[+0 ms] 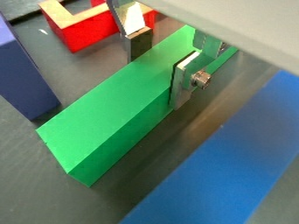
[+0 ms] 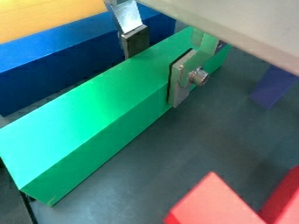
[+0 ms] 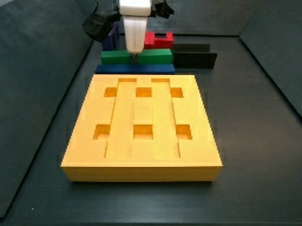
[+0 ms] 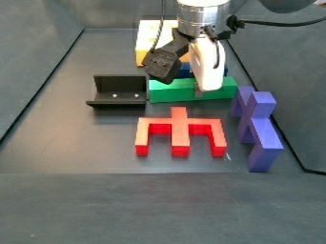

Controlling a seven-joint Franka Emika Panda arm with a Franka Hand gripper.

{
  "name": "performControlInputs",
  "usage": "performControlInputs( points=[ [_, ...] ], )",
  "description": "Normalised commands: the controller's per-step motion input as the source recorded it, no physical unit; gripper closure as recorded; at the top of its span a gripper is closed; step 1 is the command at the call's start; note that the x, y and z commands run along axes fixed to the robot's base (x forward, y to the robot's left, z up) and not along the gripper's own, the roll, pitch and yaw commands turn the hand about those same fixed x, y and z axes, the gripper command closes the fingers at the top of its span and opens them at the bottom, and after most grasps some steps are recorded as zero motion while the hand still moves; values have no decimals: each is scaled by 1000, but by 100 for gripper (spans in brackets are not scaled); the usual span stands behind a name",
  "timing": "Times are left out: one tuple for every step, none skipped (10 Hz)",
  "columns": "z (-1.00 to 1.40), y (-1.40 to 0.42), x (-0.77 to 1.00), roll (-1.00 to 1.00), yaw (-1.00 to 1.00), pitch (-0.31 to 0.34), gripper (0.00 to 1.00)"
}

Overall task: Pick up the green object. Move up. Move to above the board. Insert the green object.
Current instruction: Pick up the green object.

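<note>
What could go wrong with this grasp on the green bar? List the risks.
1. The gripper straddles the green object near its middle, but the long bar may tilt when lifted.
2. The blue bar lies right beside it; the far finger could catch on it.
3. The board sits close, so a drooping end might strike it.

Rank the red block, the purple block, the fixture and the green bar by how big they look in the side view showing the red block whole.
1. Red block
2. Purple block
3. Fixture
Green bar: unranked, since the gripper straddling it hides part.
</note>
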Motion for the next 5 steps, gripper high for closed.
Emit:
performControlInputs(
  points=[
    [0,0,0,0,0,0,100],
    [0,0,0,0,0,0,100],
    [0,0,0,0,0,0,100],
    [0,0,0,0,0,0,100],
    [0,0,0,0,0,0,100]
  ],
)
